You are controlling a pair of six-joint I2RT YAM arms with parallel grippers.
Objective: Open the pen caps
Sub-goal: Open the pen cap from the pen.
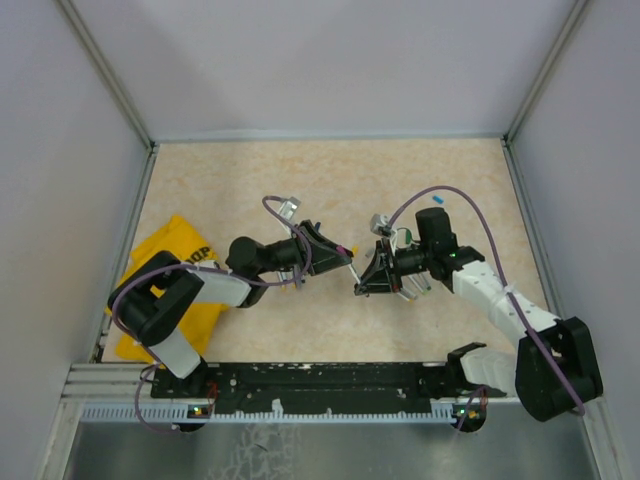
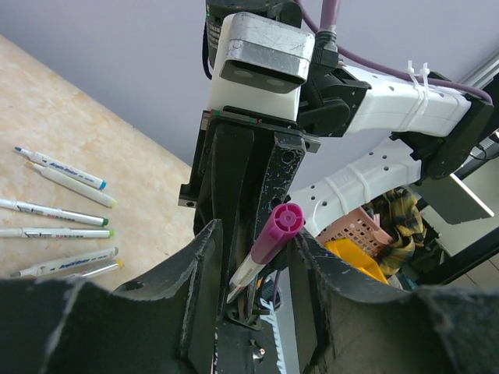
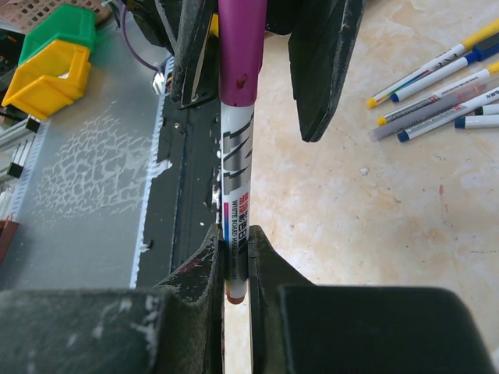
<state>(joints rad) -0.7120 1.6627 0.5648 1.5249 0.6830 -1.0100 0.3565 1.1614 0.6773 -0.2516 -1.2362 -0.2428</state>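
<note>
**Left wrist view.** The left fingers (image 2: 199,273) stand apart, 1 on each side of the purple cap (image 2: 279,224). A gap shows on both sides, so they are released and not clamped. The cap sits on the pen (image 2: 244,278), which projects toward this camera from the right fingers (image 2: 234,183) opposite. This alignment places the cap between the pads, probably so that it can be pulled off along the pen's axis. Several loose pens (image 2: 58,212) lie side by side on the bench (image 2: 101,132) at left.

**Right wrist view.** The right fingers are clenched on the white barrel near its tail end. This grip fixes the pen as the anchor for the pull. The capped end lies at the top of the frame, between the 2 left fingers. More loose pens lie on the bench at upper right. A yellow bin (image 3: 43,70) and a green bin (image 3: 58,27) sit beyond the bench's near edge.

**Top external view.** The 2 arms meet at mid-bench with the 1 pen bridging them. The bench surface is beige and speckled. Grey walls (image 1: 330,60) close 3 sides. A yellow cloth (image 1: 165,255) lies at the left edge, partly under the left arm.
</note>
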